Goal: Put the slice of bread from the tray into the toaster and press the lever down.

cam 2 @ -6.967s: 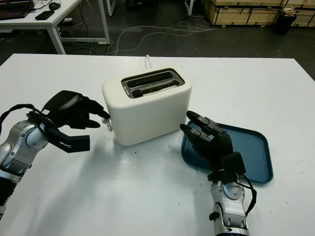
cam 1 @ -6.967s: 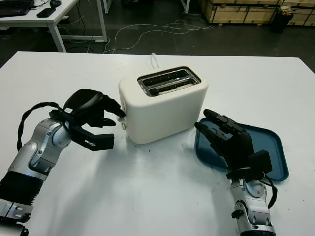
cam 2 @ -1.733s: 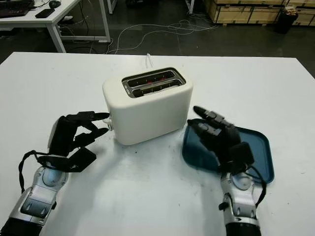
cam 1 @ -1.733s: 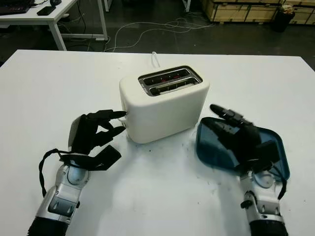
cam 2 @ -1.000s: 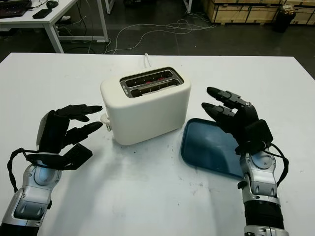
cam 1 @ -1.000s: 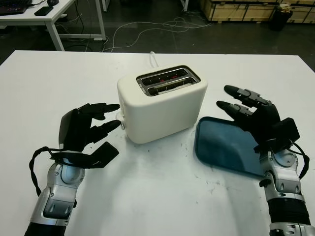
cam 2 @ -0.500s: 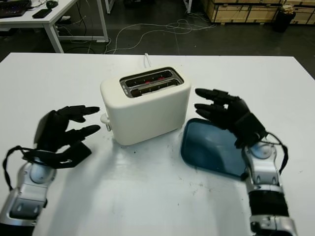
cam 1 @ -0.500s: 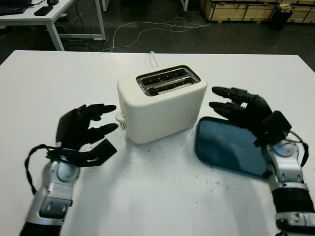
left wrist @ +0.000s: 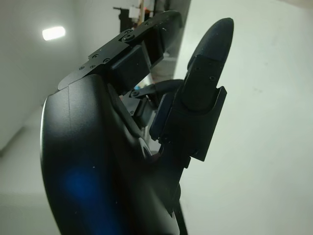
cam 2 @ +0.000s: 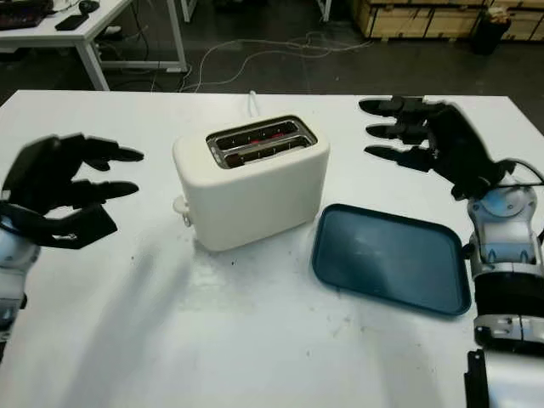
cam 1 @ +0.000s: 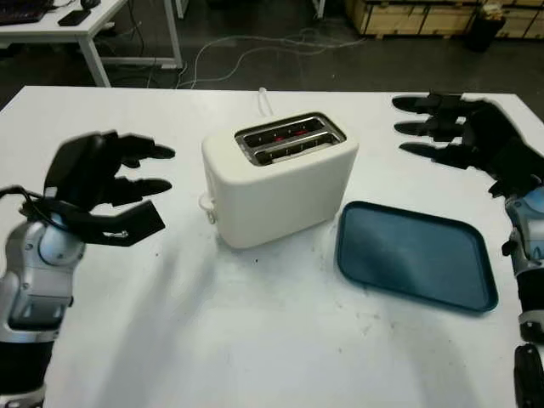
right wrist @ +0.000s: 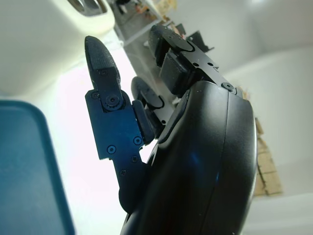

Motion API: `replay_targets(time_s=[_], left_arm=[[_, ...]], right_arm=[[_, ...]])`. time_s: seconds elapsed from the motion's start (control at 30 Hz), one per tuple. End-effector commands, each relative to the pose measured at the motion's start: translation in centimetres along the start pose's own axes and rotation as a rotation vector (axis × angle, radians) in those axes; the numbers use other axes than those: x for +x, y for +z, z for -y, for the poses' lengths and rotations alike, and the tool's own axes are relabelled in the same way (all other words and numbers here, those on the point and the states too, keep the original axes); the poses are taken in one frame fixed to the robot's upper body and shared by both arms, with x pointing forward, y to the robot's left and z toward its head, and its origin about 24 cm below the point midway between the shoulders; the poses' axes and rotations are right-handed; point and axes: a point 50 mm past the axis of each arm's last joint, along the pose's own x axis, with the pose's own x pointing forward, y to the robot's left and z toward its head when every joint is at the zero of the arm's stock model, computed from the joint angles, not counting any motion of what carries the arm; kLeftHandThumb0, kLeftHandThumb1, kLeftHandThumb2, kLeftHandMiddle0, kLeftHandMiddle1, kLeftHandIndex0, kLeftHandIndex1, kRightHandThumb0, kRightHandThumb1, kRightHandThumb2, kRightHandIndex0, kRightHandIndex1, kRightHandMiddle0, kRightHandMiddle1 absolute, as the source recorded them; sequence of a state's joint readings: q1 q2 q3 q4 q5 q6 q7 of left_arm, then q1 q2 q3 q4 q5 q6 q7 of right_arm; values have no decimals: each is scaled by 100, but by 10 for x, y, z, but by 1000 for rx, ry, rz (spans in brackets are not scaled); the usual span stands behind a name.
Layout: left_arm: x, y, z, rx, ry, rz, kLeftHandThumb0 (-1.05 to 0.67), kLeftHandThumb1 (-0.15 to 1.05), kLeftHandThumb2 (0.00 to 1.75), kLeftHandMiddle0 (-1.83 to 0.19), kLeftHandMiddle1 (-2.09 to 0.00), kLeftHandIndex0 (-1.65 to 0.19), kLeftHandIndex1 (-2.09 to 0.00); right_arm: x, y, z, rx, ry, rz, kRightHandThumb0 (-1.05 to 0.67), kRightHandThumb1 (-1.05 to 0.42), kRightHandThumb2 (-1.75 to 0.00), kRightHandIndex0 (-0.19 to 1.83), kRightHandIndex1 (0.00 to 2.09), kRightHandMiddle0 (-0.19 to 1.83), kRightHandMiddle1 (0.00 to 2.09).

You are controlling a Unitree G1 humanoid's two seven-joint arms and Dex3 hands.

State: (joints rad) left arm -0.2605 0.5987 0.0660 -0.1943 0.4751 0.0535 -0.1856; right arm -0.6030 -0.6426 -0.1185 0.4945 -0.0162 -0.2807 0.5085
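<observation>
A cream two-slot toaster (cam 1: 280, 178) stands mid-table, its slots (cam 1: 289, 140) glowing red inside, and its small lever (cam 1: 205, 206) sits low on the left end. To its right lies a blue tray (cam 1: 414, 256) with nothing on it. My left hand (cam 1: 106, 183) hovers open, raised well left of the toaster. Lifted above the table's back right, my right hand (cam 1: 455, 132) is open, behind the tray. The bread cannot be made out in the slots.
A white cable (cam 1: 265, 99) runs from the toaster's back toward the far table edge. Beyond the table lie dark floor, loose cables, a white desk (cam 1: 85, 30) at the back left and wooden pallets (cam 1: 408, 17) at the back right.
Both hands have lifted and drawn away from the toaster: the left moved out to the left and up, the right rose from over the tray to the back right.
</observation>
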Motion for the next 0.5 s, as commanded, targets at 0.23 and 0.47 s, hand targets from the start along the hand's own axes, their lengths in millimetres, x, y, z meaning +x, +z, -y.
replay_targets(time_s=[0.23, 0.47], left_arm=[[15, 13, -14, 45, -12, 31, -59, 72, 0, -77, -99, -106, -9], [20, 16, -13, 61, -27, 23, -58, 72, 0, -72, -105, -104, -8]], right_arm=[[14, 17, 6, -93, 57, 1, -39, -82, 0, 71, 0, 64, 0], [18, 17, -1, -122, 87, 21, -34, -82, 0, 72, 1, 64, 0]])
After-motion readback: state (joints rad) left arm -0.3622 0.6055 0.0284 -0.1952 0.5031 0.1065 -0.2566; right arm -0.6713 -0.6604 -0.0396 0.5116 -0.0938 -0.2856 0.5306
